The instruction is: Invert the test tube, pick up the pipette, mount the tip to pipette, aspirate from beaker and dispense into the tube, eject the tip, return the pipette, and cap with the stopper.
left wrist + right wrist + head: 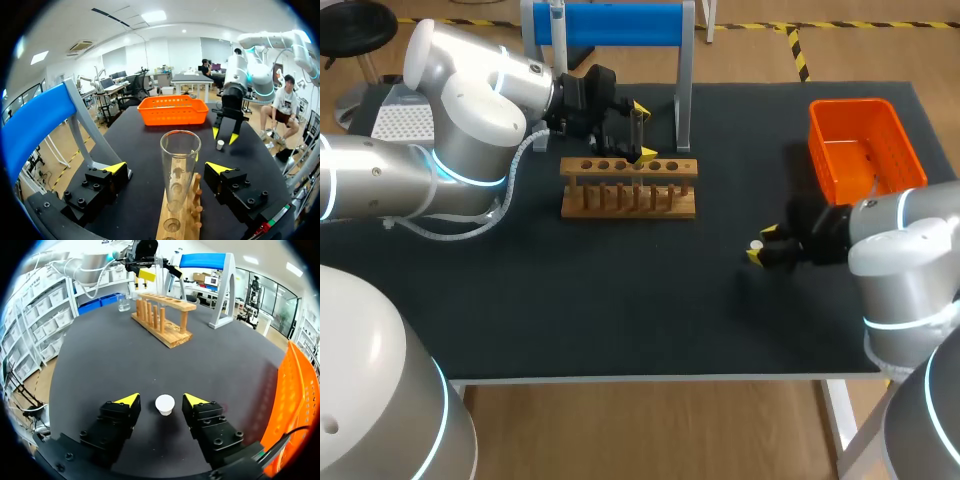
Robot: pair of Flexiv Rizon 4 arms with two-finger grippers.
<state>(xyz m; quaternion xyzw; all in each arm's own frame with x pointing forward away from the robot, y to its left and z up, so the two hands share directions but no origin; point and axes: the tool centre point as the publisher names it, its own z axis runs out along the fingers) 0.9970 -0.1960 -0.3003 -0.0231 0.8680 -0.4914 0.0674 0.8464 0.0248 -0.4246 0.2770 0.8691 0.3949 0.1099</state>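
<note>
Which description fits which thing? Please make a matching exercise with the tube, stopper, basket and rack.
Things:
1. tube
2. stopper
3. basket
4. rack

Descriptions:
a. orange, empty
b. wooden, with a row of holes
c. upright, between the open fingers of the left gripper
d. small, white, between the open fingers of the right gripper

Pairs: 1-c, 2-d, 3-a, 4-b.

The left arm (470, 130) comes in from 9 o'clock, elbow bent, wrist level. The left gripper (643, 131) sits at 12 o'clock from the middle of the table (620, 300), facing 3 o'clock, its fingers spread wide. The right arm (910, 240) enters from 4 o'clock. The right gripper (760, 245) sits at 3 o'clock, facing 9 o'clock, yellow tips low and parted.
</note>
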